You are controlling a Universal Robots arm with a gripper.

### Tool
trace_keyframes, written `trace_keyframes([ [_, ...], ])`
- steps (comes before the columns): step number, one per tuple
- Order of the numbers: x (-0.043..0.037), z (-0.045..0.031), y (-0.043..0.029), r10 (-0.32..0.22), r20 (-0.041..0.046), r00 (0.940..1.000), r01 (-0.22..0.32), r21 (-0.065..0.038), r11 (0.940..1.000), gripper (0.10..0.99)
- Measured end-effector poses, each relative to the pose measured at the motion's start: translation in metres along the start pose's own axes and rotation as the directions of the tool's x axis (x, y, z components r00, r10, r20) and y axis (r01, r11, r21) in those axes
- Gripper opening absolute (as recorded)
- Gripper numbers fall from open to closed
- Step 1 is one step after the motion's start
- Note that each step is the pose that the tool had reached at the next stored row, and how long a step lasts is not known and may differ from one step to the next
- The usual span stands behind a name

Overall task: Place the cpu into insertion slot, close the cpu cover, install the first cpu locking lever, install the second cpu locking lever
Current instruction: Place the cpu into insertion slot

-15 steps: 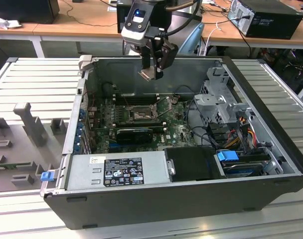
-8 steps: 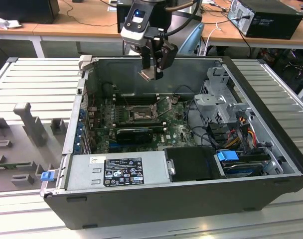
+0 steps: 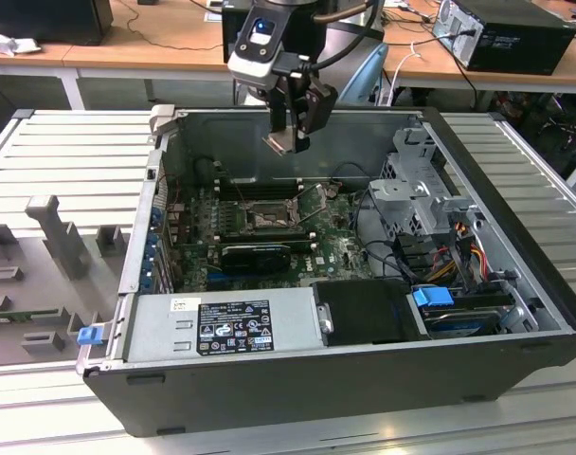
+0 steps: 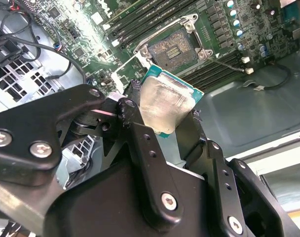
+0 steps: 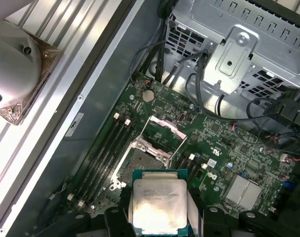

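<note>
One claw [image 3: 290,138] grips the cpu [image 5: 160,207] above the insertion slot [image 5: 140,161].

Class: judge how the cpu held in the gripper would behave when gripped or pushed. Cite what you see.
The cpu looks thin and flat with a metal face, so probably stiff and light. Its smooth, shiny face may be slippery; the gripper pinches it by opposite edges. The thin green board edge seems fragile if squeezed hard.

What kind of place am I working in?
Probably an electronics lab: the pincer holds a chip over an opened computer case on a slatted metal table, wooden benches with another computer behind.
</note>
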State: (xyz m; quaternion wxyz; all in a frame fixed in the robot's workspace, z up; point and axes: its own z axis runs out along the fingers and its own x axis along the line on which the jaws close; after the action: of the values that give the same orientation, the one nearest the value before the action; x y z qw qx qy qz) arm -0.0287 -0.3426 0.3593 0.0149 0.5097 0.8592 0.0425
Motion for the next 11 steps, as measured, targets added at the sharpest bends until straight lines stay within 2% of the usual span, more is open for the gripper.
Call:
trace_keyframes([
  [6, 0.0001, 0.0024, -0.0004, 0.024, 0.0021, 0.9997, -0.024, -0.001, 0.9997, 0.525],
  [11, 0.0007, 0.0049, -0.0020, 0.104, 0.0092, 0.9945, -0.104, -0.002, 0.9946, 0.525],
])
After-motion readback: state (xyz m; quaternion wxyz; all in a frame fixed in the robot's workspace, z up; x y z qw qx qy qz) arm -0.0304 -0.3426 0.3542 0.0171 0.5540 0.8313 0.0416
